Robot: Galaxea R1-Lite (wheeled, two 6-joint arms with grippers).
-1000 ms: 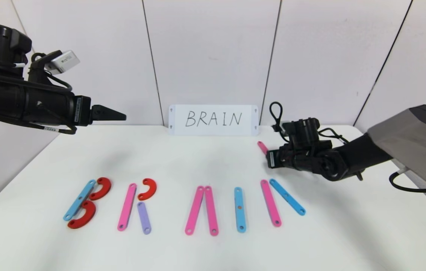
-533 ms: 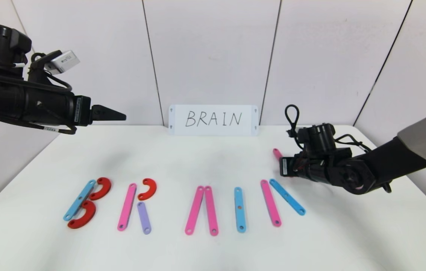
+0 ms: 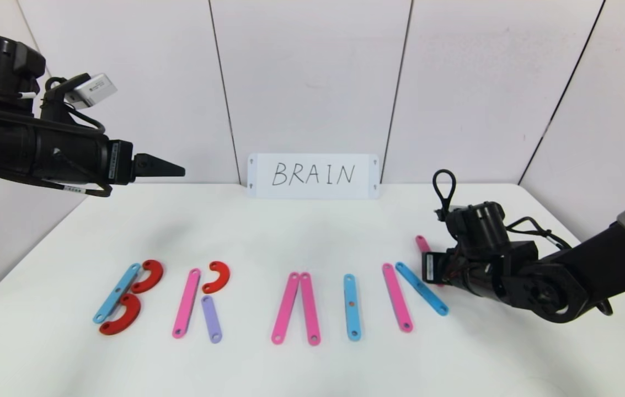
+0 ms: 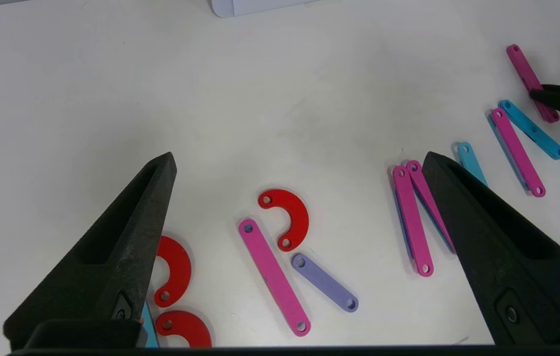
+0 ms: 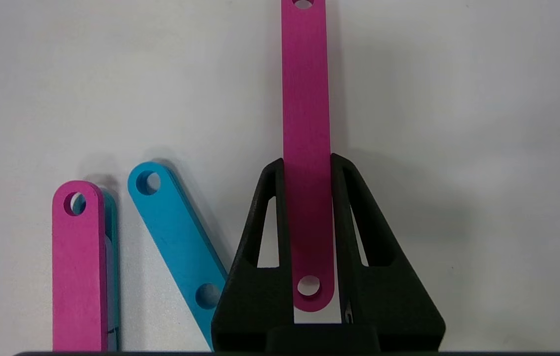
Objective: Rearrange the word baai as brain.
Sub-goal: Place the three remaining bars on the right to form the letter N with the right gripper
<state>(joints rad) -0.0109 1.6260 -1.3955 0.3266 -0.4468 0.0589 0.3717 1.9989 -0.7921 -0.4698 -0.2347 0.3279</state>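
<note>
The word lies along the table's front: a B of a blue bar (image 3: pixel 116 292) and two red crescents (image 3: pixel 148 275), an R of a pink bar (image 3: pixel 186 303), red crescent (image 3: pixel 217 277) and purple bar (image 3: pixel 211 318), two pink bars (image 3: pixel 286 307) leaning together, one blue bar (image 3: pixel 351 306), then a pink bar (image 3: pixel 397 297) and a slanted blue bar (image 3: pixel 421 288). My right gripper (image 3: pixel 432 269) (image 5: pixel 307 160) is shut on another pink bar (image 3: pixel 421 242) (image 5: pixel 306 99), low over the table just right of the slanted blue bar (image 5: pixel 176 232). My left gripper (image 3: pixel 180 171) (image 4: pixel 299 158) is open and empty, parked high at the left.
A white card (image 3: pixel 313 175) with handwritten BRAIN stands at the table's back edge against the wall. The right arm's body (image 3: pixel 555 281) stretches over the table's right side.
My right gripper has carried the pink bar from the back right toward the front, ending beside the slanted blue bar. The left arm has not moved.
</note>
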